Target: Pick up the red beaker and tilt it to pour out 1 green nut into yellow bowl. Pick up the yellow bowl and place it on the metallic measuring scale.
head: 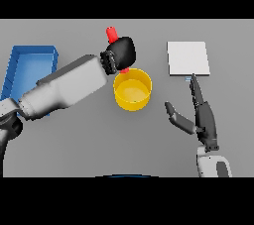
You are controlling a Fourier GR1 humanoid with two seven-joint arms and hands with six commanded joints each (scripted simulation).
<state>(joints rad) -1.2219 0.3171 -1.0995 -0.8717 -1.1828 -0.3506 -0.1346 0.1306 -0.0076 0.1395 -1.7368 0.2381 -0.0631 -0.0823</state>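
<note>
My left hand (121,53) is curled around the red beaker (112,34), holding it tilted just behind the yellow bowl (132,89); only the beaker's two ends show past the hand. The bowl stands on the table at the middle, and I can make out no green nut inside it. The metallic measuring scale (187,58) lies flat at the back right. My right hand (204,117) rests open in front of the scale, fingers straight and pointing toward its near edge, thumb spread to the left.
A blue tray (27,60) lies at the far left, partly covered by my left forearm (64,87), which crosses from the left edge toward the bowl.
</note>
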